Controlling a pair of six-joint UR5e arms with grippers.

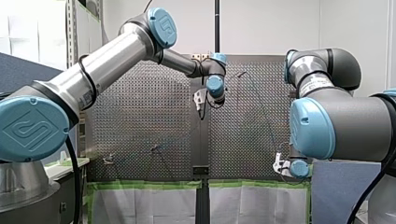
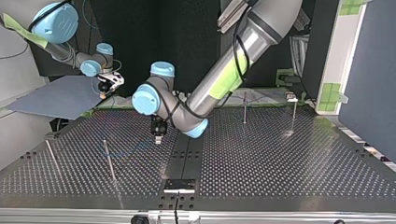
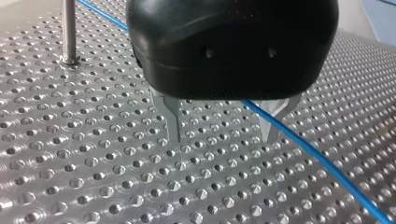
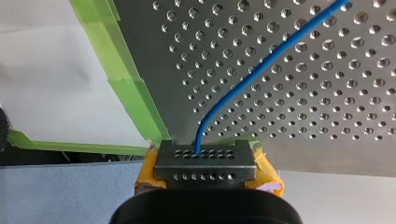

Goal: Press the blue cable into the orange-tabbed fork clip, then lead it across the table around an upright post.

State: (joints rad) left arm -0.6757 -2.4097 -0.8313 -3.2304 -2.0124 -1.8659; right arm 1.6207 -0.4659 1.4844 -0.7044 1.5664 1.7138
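- Two arms reach over the perforated tabletop (image 2: 280, 158), one near its middle, the other at a taped corner.
- The left gripper (image 3: 224, 140) hovers low near the middle, its metal fingers (image 3: 173, 119) spread well apart with nothing held.
- The right gripper (image 4: 205, 163), at the green-taped edge, is clamped on the end of the blue cable (image 4: 243, 81) between yellow pads (image 4: 268, 179).
- An upright post (image 3: 69, 32) stands near the left gripper, off to one side.
- From its held end the cable lies flat, runs towards the middle and slants under the left gripper close by one finger. The left arm is nearer that stretch, so I'd expect it to drop and pinch there.
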